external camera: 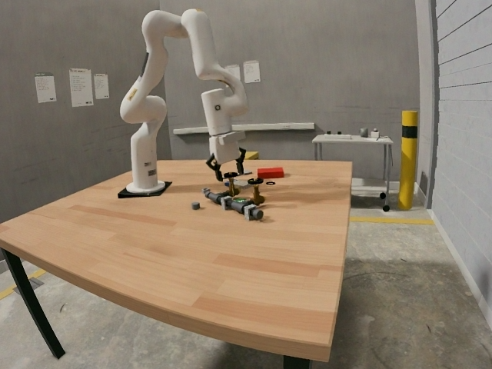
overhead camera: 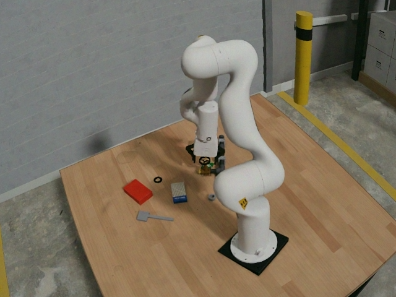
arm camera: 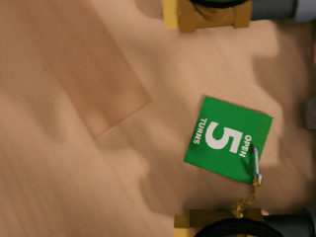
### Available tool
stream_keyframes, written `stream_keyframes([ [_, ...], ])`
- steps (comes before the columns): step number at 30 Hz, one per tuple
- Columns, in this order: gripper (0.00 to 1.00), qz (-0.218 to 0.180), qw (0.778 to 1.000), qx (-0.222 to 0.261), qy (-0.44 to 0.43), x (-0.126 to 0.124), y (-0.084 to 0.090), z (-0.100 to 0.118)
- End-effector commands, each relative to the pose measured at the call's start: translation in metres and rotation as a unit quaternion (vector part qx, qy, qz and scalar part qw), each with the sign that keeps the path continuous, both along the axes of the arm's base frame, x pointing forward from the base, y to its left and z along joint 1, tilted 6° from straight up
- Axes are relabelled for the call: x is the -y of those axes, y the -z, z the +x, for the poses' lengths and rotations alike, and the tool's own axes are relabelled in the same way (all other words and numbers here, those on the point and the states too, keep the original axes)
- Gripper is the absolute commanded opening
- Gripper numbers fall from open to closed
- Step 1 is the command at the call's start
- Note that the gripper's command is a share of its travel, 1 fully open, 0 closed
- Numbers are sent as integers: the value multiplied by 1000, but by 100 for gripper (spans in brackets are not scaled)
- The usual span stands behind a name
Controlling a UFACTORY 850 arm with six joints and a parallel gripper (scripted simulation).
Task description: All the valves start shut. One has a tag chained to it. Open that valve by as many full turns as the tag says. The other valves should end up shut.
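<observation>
Two brass valves with black handwheels stand on a grey pipe point(external camera: 234, 204) in the middle of the table: one at the left point(external camera: 231, 174) and one at the right point(external camera: 254, 181). My gripper point(external camera: 227, 170) is open and empty. It hangs just above the left handwheel without touching it, and it also shows in the top view point(overhead camera: 206, 158). In the wrist view a green tag point(arm camera: 228, 139) reads "OPEN 5 TURNS". A small chain point(arm camera: 249, 195) ties it to the valve at the lower edge point(arm camera: 222, 224). The other valve point(arm camera: 207, 12) is at the top edge. My fingers are out of the wrist view.
A red block point(overhead camera: 137, 190), a black ring point(overhead camera: 157, 179), a blue and grey box point(overhead camera: 178, 192), a flat grey tool point(overhead camera: 153, 216) and a small grey cylinder point(overhead camera: 211, 197) lie on the table near the valves. My arm's base point(overhead camera: 253, 245) stands at the front right.
</observation>
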State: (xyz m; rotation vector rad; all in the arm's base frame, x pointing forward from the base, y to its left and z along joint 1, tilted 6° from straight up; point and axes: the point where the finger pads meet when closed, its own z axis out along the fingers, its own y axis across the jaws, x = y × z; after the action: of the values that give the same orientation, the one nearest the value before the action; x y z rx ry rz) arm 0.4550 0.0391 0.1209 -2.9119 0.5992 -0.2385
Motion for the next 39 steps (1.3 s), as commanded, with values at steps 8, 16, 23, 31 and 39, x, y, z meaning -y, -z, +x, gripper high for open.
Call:
stream_keyframes([
  [8,100,31,949,-45,310,0,-1,1],
  [16,100,30,897,-76,435,0,-1,1],
  [23,100,30,897,-76,435,0,-1,1],
  [31,100,30,897,-76,435,0,-1,1],
  [39,100,30,897,-76,435,0,-1,1],
])
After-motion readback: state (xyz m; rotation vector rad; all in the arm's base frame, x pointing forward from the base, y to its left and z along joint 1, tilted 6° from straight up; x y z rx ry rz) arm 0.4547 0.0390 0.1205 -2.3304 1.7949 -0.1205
